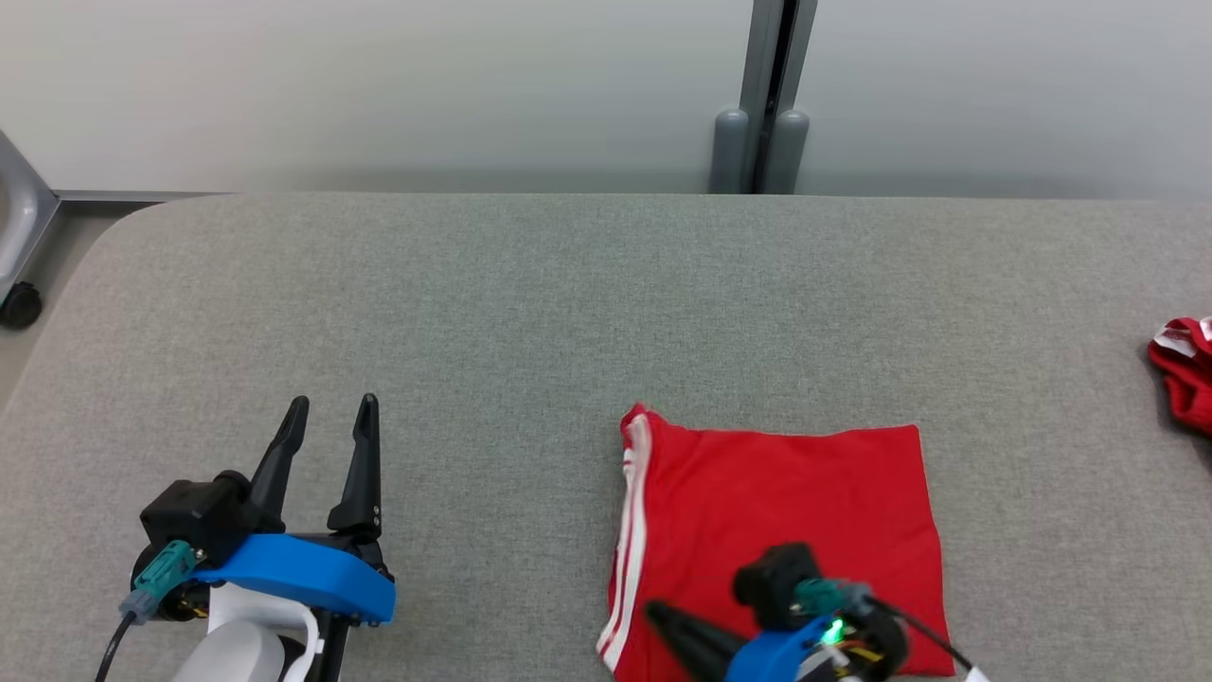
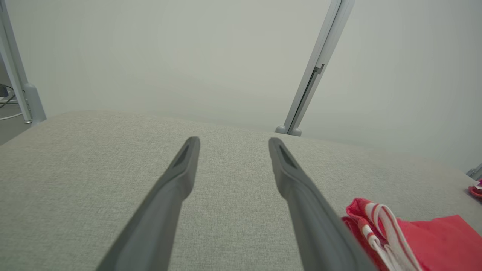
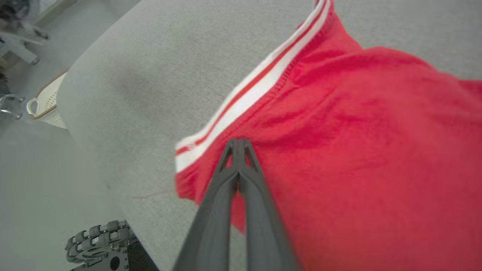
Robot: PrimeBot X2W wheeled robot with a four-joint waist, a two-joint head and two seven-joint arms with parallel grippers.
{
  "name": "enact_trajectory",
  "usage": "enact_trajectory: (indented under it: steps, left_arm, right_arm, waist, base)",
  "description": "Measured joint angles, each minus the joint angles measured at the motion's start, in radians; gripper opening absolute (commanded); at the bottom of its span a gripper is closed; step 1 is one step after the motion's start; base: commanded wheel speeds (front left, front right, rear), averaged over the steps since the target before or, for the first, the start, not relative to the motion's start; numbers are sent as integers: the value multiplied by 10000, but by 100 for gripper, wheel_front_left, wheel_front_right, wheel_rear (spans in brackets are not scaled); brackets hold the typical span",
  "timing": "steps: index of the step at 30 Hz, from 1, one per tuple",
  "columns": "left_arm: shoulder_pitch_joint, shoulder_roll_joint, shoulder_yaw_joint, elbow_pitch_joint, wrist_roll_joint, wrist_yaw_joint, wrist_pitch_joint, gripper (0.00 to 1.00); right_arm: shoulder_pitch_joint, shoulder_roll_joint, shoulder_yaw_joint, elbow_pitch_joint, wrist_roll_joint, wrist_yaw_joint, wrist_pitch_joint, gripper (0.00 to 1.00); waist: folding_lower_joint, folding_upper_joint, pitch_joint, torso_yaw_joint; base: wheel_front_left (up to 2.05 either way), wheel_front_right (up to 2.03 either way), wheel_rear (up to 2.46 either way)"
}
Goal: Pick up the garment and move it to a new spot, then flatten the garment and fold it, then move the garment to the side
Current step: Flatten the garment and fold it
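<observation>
Red garment [image 1: 786,511] lay folded on the surface [image 1: 473,313], right fingers [image 3: 224,184] shut just above it near its striped edge, left fingers [image 1: 362,464] open; a careful move aside seemed due next.

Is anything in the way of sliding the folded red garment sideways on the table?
The folded red white-striped garment has bare grey fabric table on both sides. Farther left is the open left gripper; far right, a crumpled red cloth.
</observation>
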Motion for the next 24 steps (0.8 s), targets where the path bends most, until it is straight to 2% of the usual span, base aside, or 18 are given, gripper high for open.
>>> enact_trajectory:
  steps: [2, 4, 6, 9, 10, 11, 12, 13, 17, 24]
  left_arm:
    - [-4, 13, 23, 25, -12, 0, -25, 100]
    - [-1, 44, 79, 48, -13, 0, -29, 100]
    - [19, 65, 140, 61, -27, 4, -35, 100]
    - [131, 79, 222, 63, -29, 33, -42, 100]
    - [131, 79, 222, 63, -29, 33, -42, 100]
    - [170, 75, 268, 42, -31, 61, -82, 100]
    - [188, 77, 299, 29, -31, 65, -88, 100]
    - [228, 73, 328, 19, -29, 73, -113, 100]
    - [490, 63, 522, -36, -25, 134, -128, 100]
    - [1188, 2, 788, -86, 84, 209, -146, 100]
  right_arm:
    - [15, 10, 667, -401, 679, 0, 0, 0]
    - [23, 13, 892, -809, 1225, 0, -146, 0]
    - [10, -69, 598, -1160, 1321, 0, -491, 0]
    - [4, -123, -591, -1505, 1154, 0, -1271, 0]
    - [4, -123, -591, -1505, 1154, 0, -1271, 0]
    - [-2, -130, -1609, -1630, 757, 0, -1835, 17]
    - [2, -144, -2098, -1624, 435, 0, -2044, 50]
    - [10, -144, -2629, -1601, 186, 0, -2249, 100]
    - [31, -144, -4092, -1248, -593, 0, -2777, 100]
    - [140, -499, -4830, -127, -1108, 0, -3191, 100]
  waist:
    - [-1, 0, -22, -24]
    - [0, 0, -47, -80]
    - [-1, 0, -90, -153]
    - [0, 0, -171, -280]
    - [0, 0, -171, -280]
    - [0, 0, -236, -369]
    - [-1, 0, -267, -414]
    - [0, 0, -299, -460]
    - [0, 0, -408, -650]
    - [-1, 0, -712, -868]
  base:
    - [0, 0, 0]
    - [0, 0, 0]
    - [0, 0, 0]
    - [0, 0, 0]
    - [0, 0, 0]
    - [0, 0, 0]
    - [0, 0, 0]
    - [0, 0, 0]
    - [0, 0, 0]
    - [0, 0, 0]
